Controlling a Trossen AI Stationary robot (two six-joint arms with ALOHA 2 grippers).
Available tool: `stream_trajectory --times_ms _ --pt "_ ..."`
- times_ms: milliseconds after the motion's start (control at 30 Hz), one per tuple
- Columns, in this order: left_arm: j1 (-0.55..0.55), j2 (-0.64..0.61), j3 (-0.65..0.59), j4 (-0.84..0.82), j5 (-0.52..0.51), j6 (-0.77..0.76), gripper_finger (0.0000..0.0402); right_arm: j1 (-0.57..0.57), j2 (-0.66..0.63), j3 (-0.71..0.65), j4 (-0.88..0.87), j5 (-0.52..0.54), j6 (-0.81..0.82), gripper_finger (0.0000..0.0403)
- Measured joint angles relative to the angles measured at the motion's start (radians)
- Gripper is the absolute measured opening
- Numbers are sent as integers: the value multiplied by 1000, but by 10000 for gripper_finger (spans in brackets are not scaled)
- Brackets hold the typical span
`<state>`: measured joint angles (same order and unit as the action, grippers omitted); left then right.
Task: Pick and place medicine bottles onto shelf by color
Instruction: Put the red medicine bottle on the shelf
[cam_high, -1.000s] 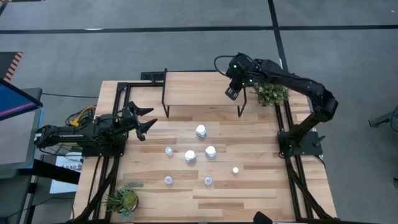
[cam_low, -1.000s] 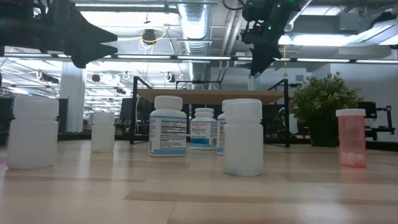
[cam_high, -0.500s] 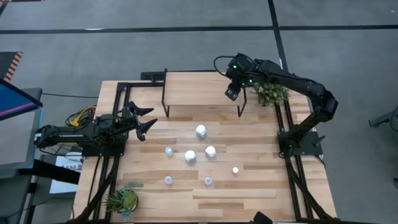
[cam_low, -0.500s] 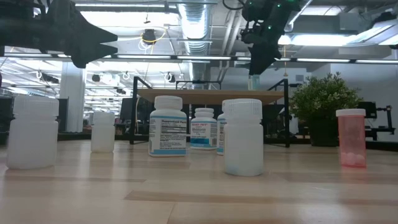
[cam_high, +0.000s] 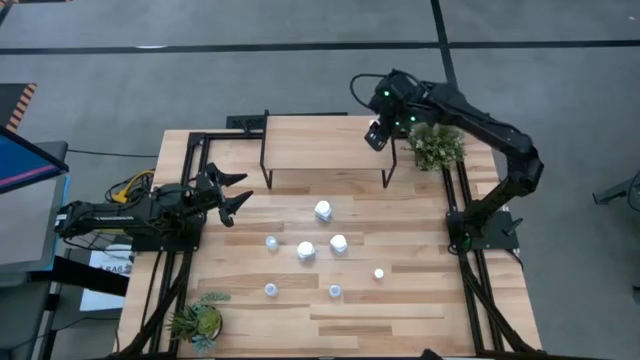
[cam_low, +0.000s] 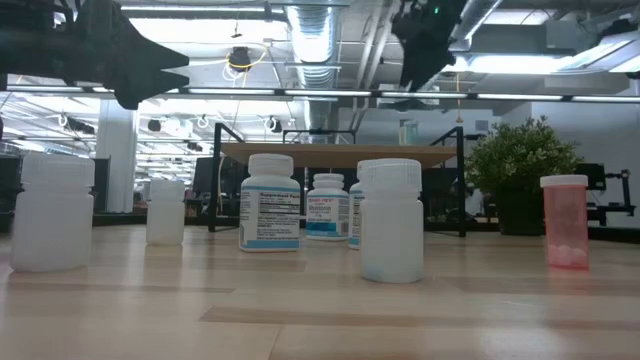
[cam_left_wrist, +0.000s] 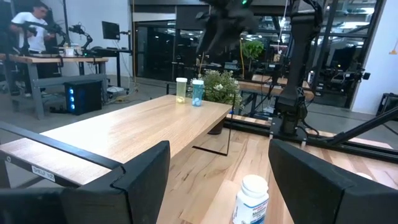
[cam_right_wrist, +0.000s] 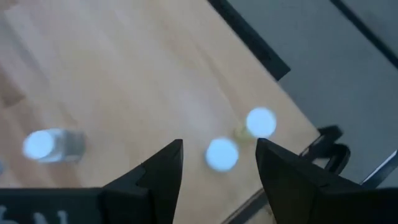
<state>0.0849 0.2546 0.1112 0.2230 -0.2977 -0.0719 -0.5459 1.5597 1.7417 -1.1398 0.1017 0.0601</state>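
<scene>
High view: right tool (cam_high: 376, 136) is over the far right corner of the shelf (cam_high: 320, 145), fingers apart, nothing in them. Left tool (cam_high: 237, 190) is parked at the left edge of the tabletop (cam_high: 400, 310), fingers spread, empty. Seven medicine bottles (cam_high: 323, 210) sit loose on the tabletop in front of the shelf, between the two arms. A small plant (cam_high: 437, 147) stands just beside the shelf's right end, another plant (cam_high: 198, 322) at the near left corner.

Low view: right tool (cam_low: 421, 45) hangs above the shelf (cam_low: 340, 153), clear of it. One small bottle (cam_low: 408, 132) stands on the shelf top below it. In front: white labelled bottles (cam_low: 270, 202), plain white ones, and an orange bottle (cam_low: 565, 221) off to the right.

Left wrist view: two small bottles on the far end of the shelf (cam_left_wrist: 137, 127), a pale-capped one (cam_left_wrist: 181, 90) touching or just beside a light-blue-capped one (cam_left_wrist: 198, 92). A white bottle (cam_left_wrist: 252, 199) stands on the tabletop between the fingers (cam_left_wrist: 140, 180). A person (cam_left_wrist: 28, 25) is in the room behind.

Right wrist view: blurred. Fingers (cam_right_wrist: 163, 171) apart, nothing held; two bottle caps (cam_right_wrist: 222, 153) below near the shelf corner, a third bottle (cam_right_wrist: 50, 144) well apart.
</scene>
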Motion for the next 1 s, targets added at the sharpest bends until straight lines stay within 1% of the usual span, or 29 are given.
stream_trajectory --times_ms 133,267,333,467,600,700,867,1000 --pt "0 0 0 0 0 0 261 59 -17 50 -141 -13 35 223" --pt "0 0 0 0 0 1 261 151 -59 49 -280 -21 94 223" --pt "0 0 0 0 0 0 261 206 -94 26 -319 -21 130 222" --pt "0 0 0 0 0 0 261 345 -222 -82 -317 -20 267 218" --pt "0 0 0 0 0 0 261 536 -364 -233 -291 3 513 217" --pt "0 0 0 0 0 -1 261 695 -443 -349 -240 18 682 217" --pt "0 0 0 0 0 -4 261 945 -516 -516 -159 69 921 212" --pt "0 0 0 -2 0 -4 261 1095 -520 -626 -64 90 1021 210"
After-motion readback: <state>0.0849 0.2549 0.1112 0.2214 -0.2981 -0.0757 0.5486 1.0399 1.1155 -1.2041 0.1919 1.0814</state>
